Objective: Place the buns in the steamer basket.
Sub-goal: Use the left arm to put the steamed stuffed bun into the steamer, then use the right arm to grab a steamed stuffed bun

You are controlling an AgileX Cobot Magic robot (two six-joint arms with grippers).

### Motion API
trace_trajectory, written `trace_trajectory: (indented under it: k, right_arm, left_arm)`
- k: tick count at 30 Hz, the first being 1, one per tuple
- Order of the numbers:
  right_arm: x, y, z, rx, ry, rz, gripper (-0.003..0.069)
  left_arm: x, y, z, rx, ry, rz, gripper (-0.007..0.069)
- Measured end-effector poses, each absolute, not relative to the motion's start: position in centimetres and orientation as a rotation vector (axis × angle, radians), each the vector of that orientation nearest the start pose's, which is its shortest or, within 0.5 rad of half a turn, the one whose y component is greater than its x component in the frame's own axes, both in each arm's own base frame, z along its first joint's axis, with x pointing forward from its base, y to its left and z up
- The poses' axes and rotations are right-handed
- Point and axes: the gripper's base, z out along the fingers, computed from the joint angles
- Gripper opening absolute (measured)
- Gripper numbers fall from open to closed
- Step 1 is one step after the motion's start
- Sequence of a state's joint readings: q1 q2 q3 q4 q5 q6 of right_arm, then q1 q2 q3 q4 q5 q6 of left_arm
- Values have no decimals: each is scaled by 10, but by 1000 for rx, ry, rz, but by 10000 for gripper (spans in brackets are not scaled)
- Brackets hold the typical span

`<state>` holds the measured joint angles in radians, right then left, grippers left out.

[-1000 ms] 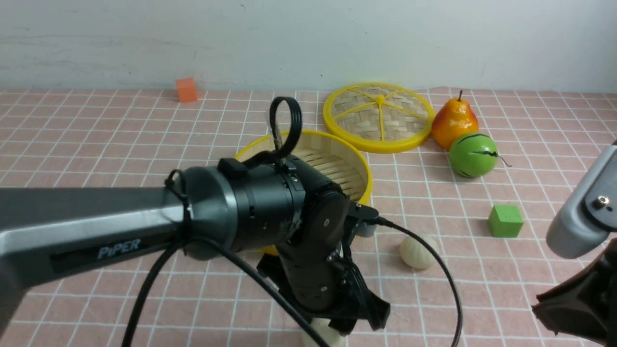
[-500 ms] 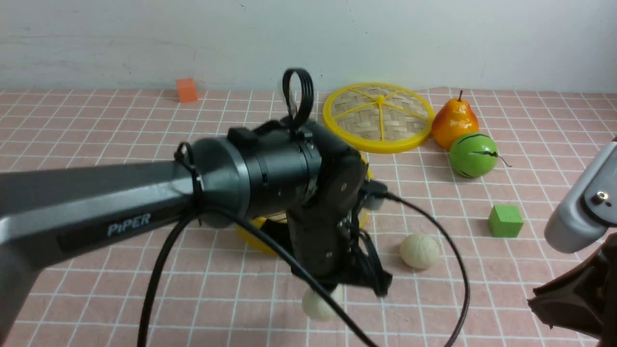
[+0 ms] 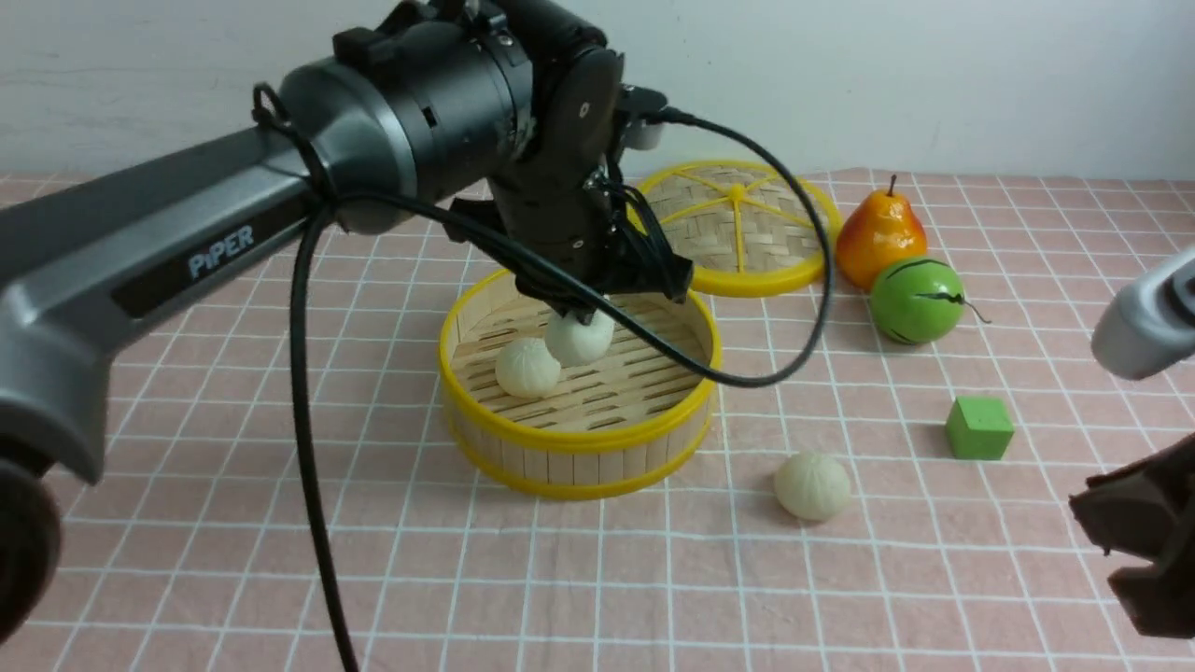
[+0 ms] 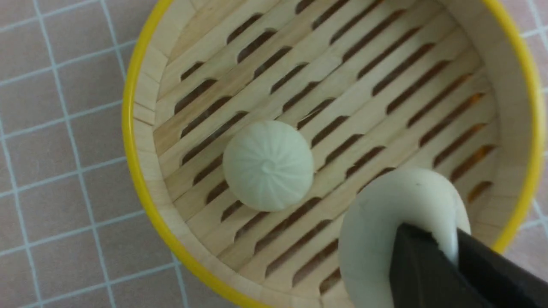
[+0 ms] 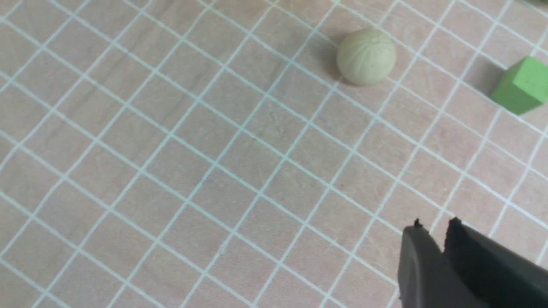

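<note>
The steamer basket (image 3: pixel 579 439) stands mid-table with its yellow rim (image 4: pixel 128 128) around a slatted floor. One bun (image 3: pixel 527 367) (image 4: pixel 267 164) rests on the slats. My left gripper (image 3: pixel 583 313) (image 4: pixel 445 244) hangs just over the basket, shut on a second bun (image 3: pixel 579 338) (image 4: pixel 385 222) that is squeezed between its black fingers. A third bun (image 3: pixel 812 485) (image 5: pixel 366 55) lies on the cloth in front and to the right of the basket. My right gripper (image 3: pixel 1139 541) (image 5: pixel 434 226) hovers high over the table at the right edge, its jaws nearly together with nothing between them.
The woven lid (image 3: pixel 738 224) lies behind the basket. A pear (image 3: pixel 878 238) and a green striped fruit (image 3: pixel 917 301) sit to its right. A green cube (image 3: pixel 978 427) (image 5: pixel 522 85) rests near the loose bun. The left arm's cable loops over the basket's right side.
The left gripper closed on a bun at the table's front edge, then lifted it up and back until it hung over the basket. The right arm barely shifted.
</note>
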<state>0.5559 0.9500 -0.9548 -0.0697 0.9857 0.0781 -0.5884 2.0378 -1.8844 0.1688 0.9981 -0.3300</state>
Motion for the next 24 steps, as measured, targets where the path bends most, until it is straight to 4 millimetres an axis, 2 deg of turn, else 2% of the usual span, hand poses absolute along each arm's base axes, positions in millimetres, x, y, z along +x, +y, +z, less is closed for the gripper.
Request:
trace_trajectory:
  k: [5,7,9,13,16,20,22,23,24]
  right_arm:
    - [154,85,344,-572,2450,133,95]
    - [160,88,339,-567,2484,113,95]
    - [166,90,334,-549,2517,90,95]
    - [182,92,325,-456,2581,73,95]
    - [195,90,326,-394,2598,63,95]
    - [207,88,333,-351,2589,65,99]
    - [219,89,340,-348,2576,67,116]
    - [220,90,342,-347,2571,70,116]
    - [227,91,344,-349,2567,68,134]
  left_arm:
    - [402,-246,253,419,2630,-133,55]
    - [405,-250,240,431,2646,-143,106]
    - [407,-252,230,441,2662,-144,189]
    - [409,-254,218,445,2684,-136,318]
    - [410,-254,219,444,2681,-138,395]
    - [407,-253,226,443,2685,-135,428]
    - [402,-249,248,446,2679,-130,437]
    - [401,-248,250,449,2676,-129,437]
    - [397,-245,269,454,2657,-125,437]
